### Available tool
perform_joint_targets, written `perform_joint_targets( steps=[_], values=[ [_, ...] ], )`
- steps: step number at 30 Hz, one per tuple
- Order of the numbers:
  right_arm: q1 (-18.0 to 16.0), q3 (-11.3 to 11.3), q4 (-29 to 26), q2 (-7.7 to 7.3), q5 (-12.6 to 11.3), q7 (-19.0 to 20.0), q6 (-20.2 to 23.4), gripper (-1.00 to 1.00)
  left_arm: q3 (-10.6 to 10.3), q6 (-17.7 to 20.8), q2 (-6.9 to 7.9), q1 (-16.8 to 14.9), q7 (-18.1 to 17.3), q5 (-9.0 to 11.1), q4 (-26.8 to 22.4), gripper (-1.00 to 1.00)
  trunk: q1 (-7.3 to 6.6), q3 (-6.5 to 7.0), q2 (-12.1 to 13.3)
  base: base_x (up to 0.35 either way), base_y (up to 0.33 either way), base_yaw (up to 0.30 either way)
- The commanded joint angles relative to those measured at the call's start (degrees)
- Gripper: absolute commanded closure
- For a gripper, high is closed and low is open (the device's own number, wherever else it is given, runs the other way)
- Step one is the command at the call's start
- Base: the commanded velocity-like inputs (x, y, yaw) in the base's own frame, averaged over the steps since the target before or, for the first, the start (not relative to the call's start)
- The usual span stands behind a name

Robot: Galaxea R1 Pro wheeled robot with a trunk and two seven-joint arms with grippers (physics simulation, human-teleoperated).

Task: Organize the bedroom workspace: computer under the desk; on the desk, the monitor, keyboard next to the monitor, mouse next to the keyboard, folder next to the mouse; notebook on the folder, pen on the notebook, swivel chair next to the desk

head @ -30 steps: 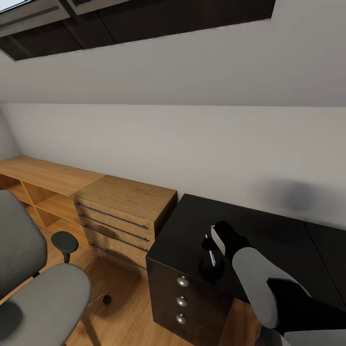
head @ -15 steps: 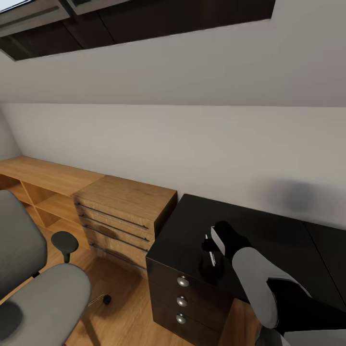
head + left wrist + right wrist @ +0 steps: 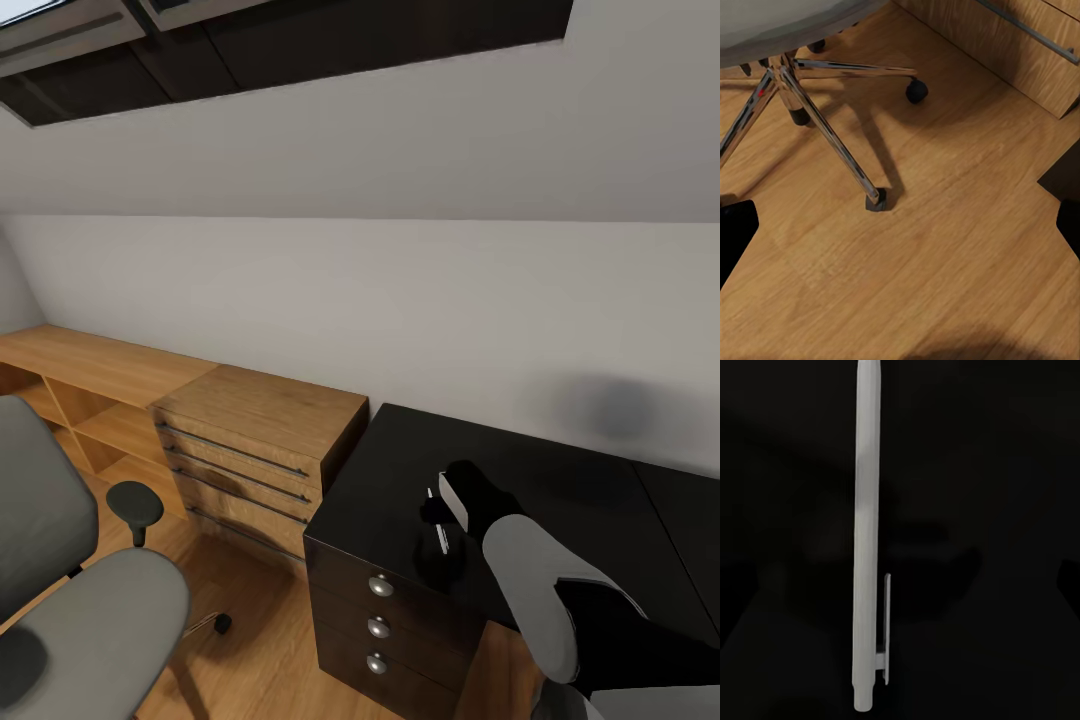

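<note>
No legible text, seemingly.

Home bedroom-study: sloped ceiling with skylight (image 3: 60, 20), wooden dresser (image 3: 255, 440), black desk (image 3: 520, 490), swivel chair (image 3: 70, 590), wood floor (image 3: 945, 247).

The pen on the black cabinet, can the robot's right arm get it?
Probably yes. The right end effector hangs just over the pen, which lies on the black cabinet with nothing seen in between. Whether the fingers are open is too dark to tell.
</note>
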Motion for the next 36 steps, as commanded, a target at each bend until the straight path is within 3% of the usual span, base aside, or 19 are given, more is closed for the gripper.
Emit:
perform_joint_targets(
  steps=[1,36],
  values=[
    [-0.03,-0.49,-0.07,0.09,0.54,0.05,0.22,-1.0,0.11,-0.02,0.0,0.03,0.14,-0.19,-0.11,-1.0,0.0,-0.05,-0.03,0.0,0.0,0.0],
    [-0.03,-0.45,-0.04,0.07,0.54,0.11,5.96,-1.0,0.11,-0.02,0.05,0.03,0.14,-0.11,-0.11,-1.0,0.0,-0.05,-0.03,0.0,0.0,0.0]
  ],
)
